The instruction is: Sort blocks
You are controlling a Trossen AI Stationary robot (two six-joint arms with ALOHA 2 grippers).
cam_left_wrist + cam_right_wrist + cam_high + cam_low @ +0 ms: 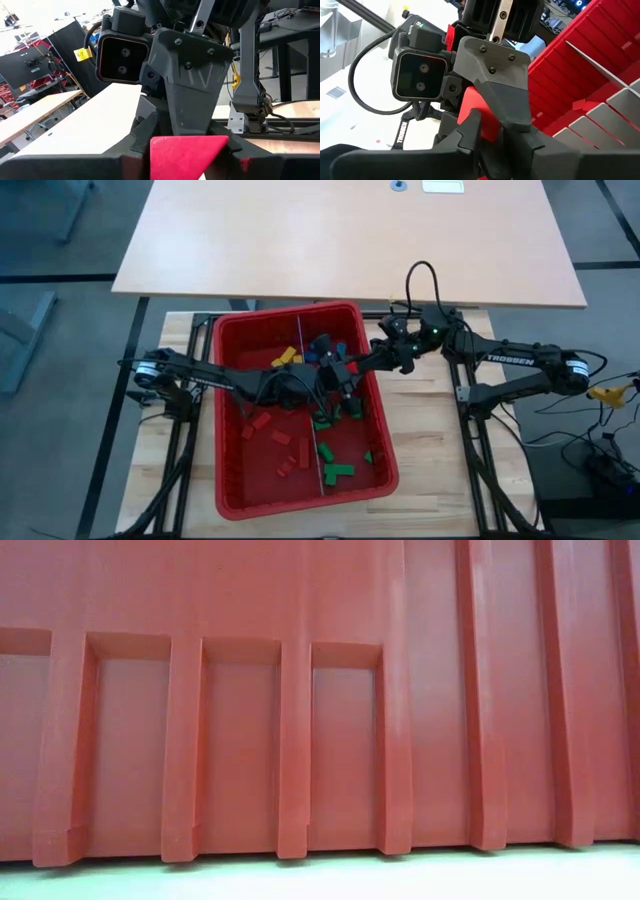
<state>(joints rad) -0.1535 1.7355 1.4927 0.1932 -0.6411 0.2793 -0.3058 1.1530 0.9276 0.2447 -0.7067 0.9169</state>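
Wrist views show both claws, left claw [187, 150] and right claw [487, 132], clamping one red block [186, 155] (over the bin [232, 340]).

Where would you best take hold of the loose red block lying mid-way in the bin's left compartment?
Pinch the loose red block across its two long sides, near its middle, coming straight down from above. It lies flat on the bin floor, apart from its neighbours, so both sides look free.
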